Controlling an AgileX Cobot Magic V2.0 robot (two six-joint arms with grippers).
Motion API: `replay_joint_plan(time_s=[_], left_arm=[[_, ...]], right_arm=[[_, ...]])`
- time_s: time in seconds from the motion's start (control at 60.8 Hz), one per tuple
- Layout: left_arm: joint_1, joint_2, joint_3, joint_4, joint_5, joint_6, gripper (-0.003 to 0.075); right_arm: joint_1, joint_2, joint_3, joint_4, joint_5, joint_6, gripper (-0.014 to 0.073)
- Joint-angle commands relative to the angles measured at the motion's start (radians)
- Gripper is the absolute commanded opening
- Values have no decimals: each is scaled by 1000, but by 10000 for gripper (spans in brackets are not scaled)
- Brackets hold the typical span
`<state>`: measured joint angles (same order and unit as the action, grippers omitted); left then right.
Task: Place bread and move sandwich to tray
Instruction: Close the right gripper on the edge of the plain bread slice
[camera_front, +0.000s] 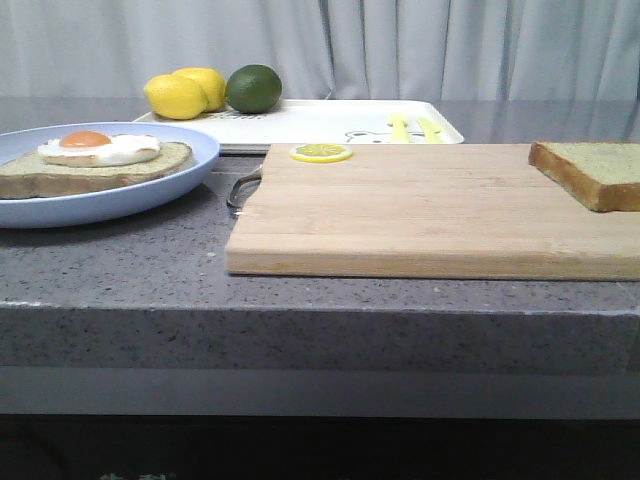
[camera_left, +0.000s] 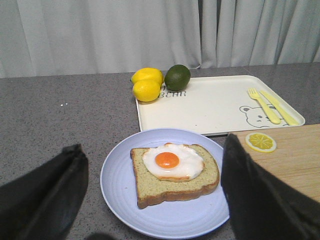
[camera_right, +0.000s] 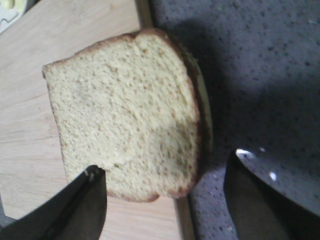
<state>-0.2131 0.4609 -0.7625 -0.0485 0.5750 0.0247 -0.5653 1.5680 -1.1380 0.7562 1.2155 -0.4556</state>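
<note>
Grey curtain (camera_front: 420, 45) behind speckled countertop (camera_front: 120, 270)

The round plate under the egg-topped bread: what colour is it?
Pale blue plate, plain and unpatterned; clearest in the left wrist view.

- The front view sits low at the counter's edge, facing forward across the cutting board (camera_front: 430, 210) toward the curtain (camera_front: 400, 45).
- The left wrist view looks down and forward from well above the plate (camera_left: 165, 212), taking in the tray (camera_left: 215, 105) and the lemon slice (camera_left: 260, 142); the front view shares all three.
- The right wrist view looks almost straight down, very close over the bread (camera_right: 125, 110) at the board's edge; the front view shows that slice at its right margin.
</note>
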Motion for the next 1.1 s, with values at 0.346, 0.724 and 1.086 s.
replay_joint_plan(time_s=[0.346, 0.724, 1.086], left_arm=[[-7, 13, -25, -2, -86, -10, 544], [-7, 13, -25, -2, -86, -10, 544], [-7, 13, -25, 24, -86, -10, 544]], right_arm=[[-7, 89, -33, 154, 72, -95, 507], [-7, 109, -33, 188, 124, -95, 507], [2, 125, -33, 212, 125, -95, 507]])
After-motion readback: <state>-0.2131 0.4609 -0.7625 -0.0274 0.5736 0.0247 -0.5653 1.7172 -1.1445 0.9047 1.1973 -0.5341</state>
